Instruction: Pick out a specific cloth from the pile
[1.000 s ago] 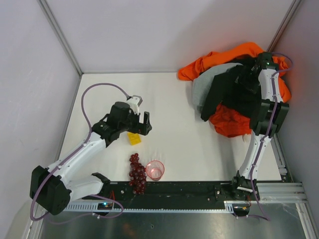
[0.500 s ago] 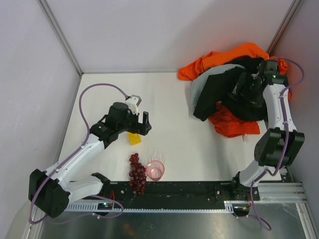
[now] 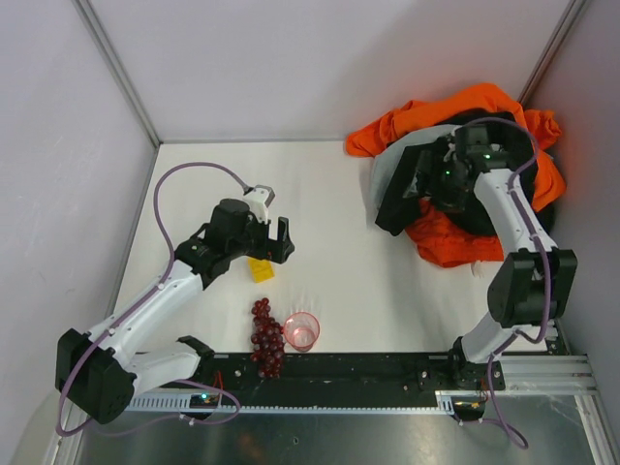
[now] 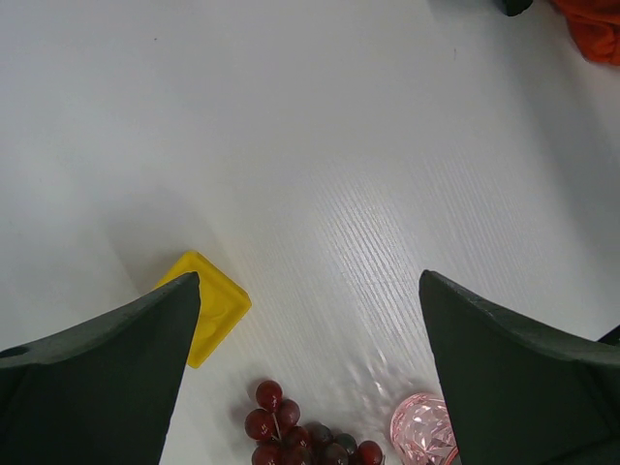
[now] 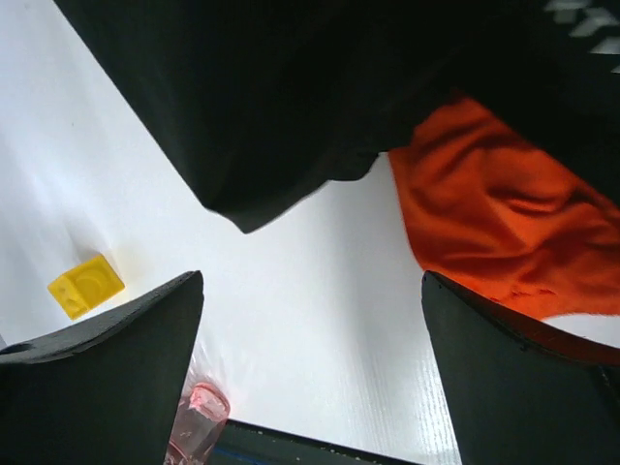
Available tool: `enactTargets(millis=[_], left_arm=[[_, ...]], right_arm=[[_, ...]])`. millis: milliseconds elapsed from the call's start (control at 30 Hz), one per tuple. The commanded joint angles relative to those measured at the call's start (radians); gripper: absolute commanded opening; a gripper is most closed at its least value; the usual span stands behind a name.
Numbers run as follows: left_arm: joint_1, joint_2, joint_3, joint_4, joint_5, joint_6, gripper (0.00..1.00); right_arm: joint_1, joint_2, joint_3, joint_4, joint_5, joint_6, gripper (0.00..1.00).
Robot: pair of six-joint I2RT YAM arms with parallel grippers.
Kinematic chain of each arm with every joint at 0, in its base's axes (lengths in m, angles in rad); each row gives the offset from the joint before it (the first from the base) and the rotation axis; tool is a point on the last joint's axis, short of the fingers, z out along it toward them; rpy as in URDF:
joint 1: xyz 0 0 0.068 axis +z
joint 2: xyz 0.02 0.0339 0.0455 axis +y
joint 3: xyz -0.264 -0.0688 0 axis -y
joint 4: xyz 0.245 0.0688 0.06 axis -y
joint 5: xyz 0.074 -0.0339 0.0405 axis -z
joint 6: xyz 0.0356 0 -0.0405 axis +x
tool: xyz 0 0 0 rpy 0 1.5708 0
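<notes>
Two small things sit closest to the near edge of the worktop: a bunch of dark red grapes and, just beside it on the right, a pink cup. A little farther in, toward the left edge, lies a yellow block. The left pincer hangs over the block's far side with its jaws spread wide and nothing between them. In the left wrist view one finger partly covers the block, and bare worktop shows in the gap, with the grapes and part of the cup at the bottom.

Farther back, near the right edge, lies the cloth, a small orange-red piece spread flat on the worktop. It sits on the near side of the pile, and its far edge is tucked under the black garment. A thin white bit at its near right corner may be a cord, but it is too small to be sure.

The right pincer is above the black garment, beyond the cloth, with its jaws fully apart and holding nothing. In the right wrist view the black fabric hangs ahead of the fingers and the cloth lies off to the right.

The pile fills the far right corner, with a grey garment at its left side and a large bright orange garment heaped against the back wall.
</notes>
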Motion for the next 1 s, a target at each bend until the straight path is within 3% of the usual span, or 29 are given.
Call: enactTargets(millis=[0, 133, 300, 400, 567, 967], left_arm=[[-0.006, -0.005, 0.007, 0.023, -0.001, 0.016, 1.0], [-0.006, -0.002, 0.007, 0.023, -0.003, 0.017, 1.0], [-0.006, 0.005, 0.008, 0.023, -0.002, 0.018, 1.0], [-0.006, 0.024, 0.016, 0.023, 0.006, 0.016, 1.0], [-0.007, 0.084, 0.048, 0.045, 0.061, -0.031, 1.0], [-0.1, 0.49, 0.431, 0.06, 0.188, -0.254, 0.99]], right_arm=[[0.063, 0.091, 0.037, 0.07, -0.026, 0.043, 0.99], [0.075, 0.205, 0.133, 0.091, -0.064, 0.059, 0.89], [0.056, 0.393, 0.347, 0.105, -0.14, 0.084, 0.69], [0.043, 0.547, 0.538, 0.057, -0.144, 0.086, 0.66], [0.003, 0.731, 0.744, 0.004, -0.146, 0.102, 0.65], [-0.131, 0.842, 0.642, 0.048, -0.222, 0.141, 0.73]])
